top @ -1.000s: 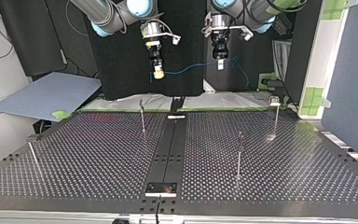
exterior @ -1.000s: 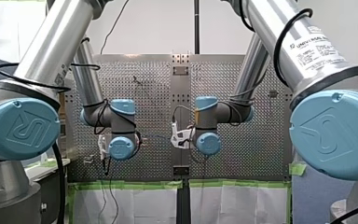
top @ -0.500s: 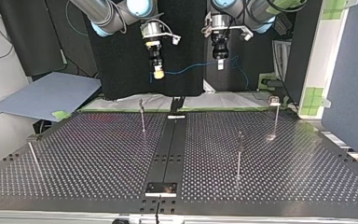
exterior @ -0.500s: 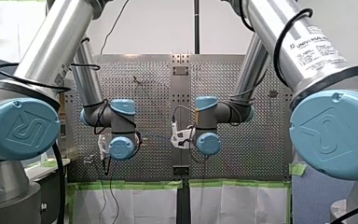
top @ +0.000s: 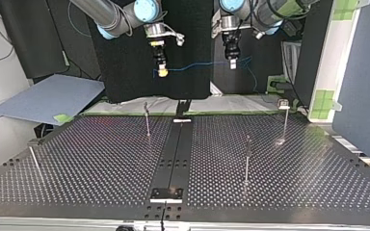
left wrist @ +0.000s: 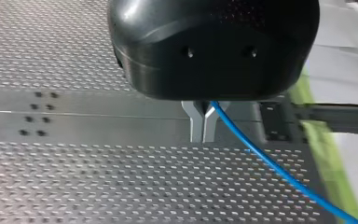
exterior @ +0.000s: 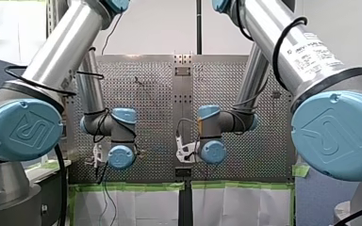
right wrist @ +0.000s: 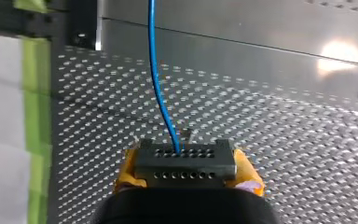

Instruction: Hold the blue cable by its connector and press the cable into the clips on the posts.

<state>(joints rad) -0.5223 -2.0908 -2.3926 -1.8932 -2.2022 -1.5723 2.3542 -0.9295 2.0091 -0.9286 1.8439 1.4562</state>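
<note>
— Since its ends were pulled slightly apart just now, has the slack gone?
— Mostly. The blue cable (top: 195, 67) runs nearly straight at twelve o'clock in the top view, well above the posts (top: 147, 120), so nothing is pressed in yet.
— Grips?
— Only the wrist views tell. My right gripper (top: 162, 72) clamps the connector (right wrist: 185, 162), and my left gripper (left wrist: 203, 130) pinches the cable.
</note>
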